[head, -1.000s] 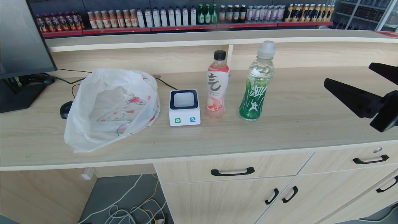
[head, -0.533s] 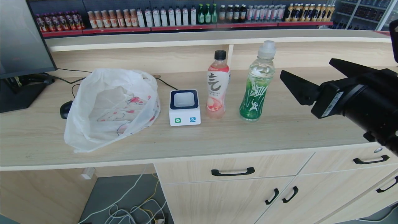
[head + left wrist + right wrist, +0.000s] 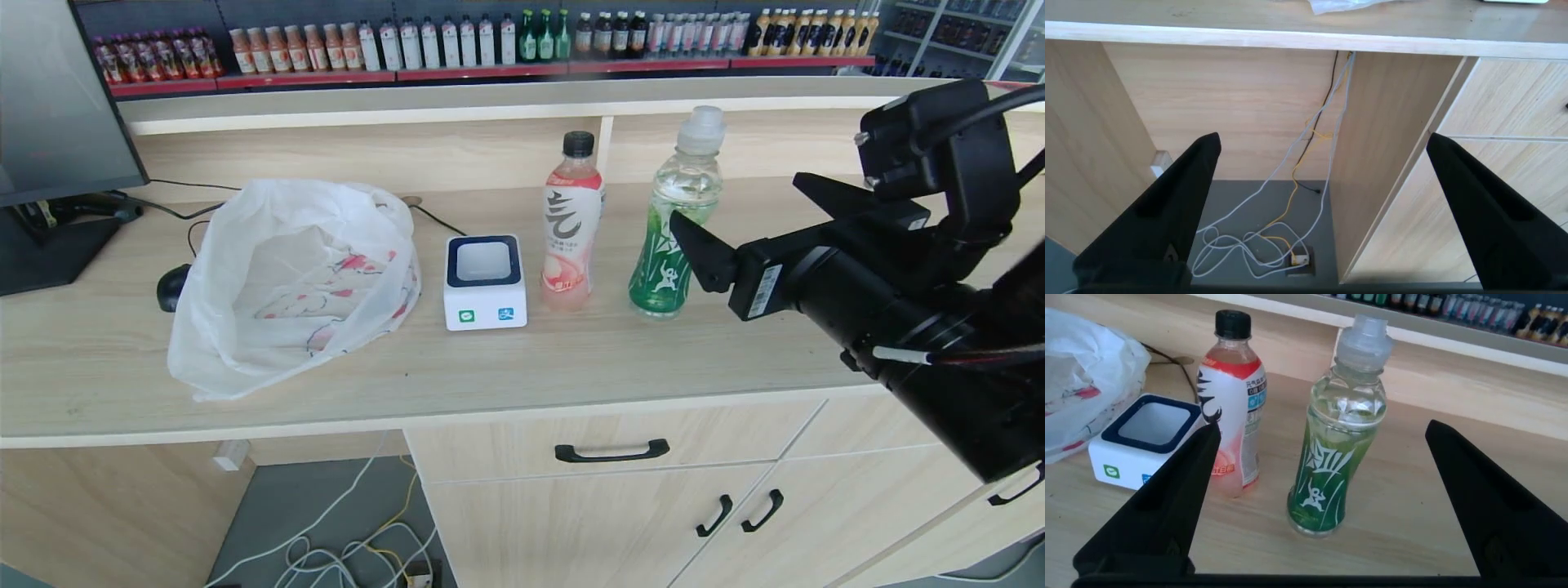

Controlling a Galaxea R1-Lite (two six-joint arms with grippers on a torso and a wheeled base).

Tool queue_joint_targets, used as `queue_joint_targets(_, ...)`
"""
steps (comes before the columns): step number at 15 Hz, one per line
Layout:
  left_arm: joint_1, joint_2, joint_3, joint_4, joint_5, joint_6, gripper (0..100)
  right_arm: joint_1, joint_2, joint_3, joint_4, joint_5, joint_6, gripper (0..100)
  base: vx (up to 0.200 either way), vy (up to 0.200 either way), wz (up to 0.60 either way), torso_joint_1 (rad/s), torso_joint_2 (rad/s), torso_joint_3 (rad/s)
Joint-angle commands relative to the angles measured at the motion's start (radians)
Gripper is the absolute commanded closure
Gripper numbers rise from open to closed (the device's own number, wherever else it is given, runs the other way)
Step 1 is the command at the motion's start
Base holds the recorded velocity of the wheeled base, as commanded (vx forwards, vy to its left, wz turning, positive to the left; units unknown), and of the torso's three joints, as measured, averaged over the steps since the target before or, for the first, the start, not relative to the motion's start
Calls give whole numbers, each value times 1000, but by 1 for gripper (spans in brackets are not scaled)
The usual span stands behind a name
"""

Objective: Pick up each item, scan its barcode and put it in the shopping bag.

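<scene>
Swinging in from the worktop's right end over the last second, my arm has carried the right jaws up to the green bottle (image 3: 657, 265); nothing on the worktop (image 3: 571, 359) has shifted. Those jaws are spread wide and hold nothing. The left jaws are likewise spread and empty, held in front of the worktop's edge and facing a tangle of cables (image 3: 1266, 245) on the floor.

Farthest from the right jaws, past everything else, lies the shopping bag (image 3: 286, 286), slumped with its mouth open. Straight ahead of them, centred on the gap, stands the green bottle, upright and close, but as far as I can see not yet between the fingers. Just beyond it is the pink bottle (image 3: 570, 224), also upright, and next past that the scanner (image 3: 484, 282), window facing up.

I judge the green bottle full, so fairly heavy, with thin plastic walls that give under a hard squeeze and a glossy sleeve that may slip. Its pinched waist looks the best place to close on. It is tall and narrow, so a nudge from one finger could tip it.

The worktop is flat, smooth pale wood. A raised ledge (image 3: 367, 110) runs behind the bottles, with stocked drink shelves (image 3: 490, 41) beyond. A monitor (image 3: 57, 98) and a mouse (image 3: 171, 287) sit past the bag.
</scene>
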Motion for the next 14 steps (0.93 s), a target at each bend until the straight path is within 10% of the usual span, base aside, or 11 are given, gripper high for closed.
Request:
queue_joint_targets(1, 0, 0, 0, 0, 0, 0, 0, 0, 24, 0, 0, 0, 1, 0, 0, 0, 0, 0, 0, 0)
queue_joint_targets(14, 0, 0, 0, 0, 0, 0, 0, 25, 251, -58, -172, -1, 43, 0, 0, 0, 0, 0, 0, 0)
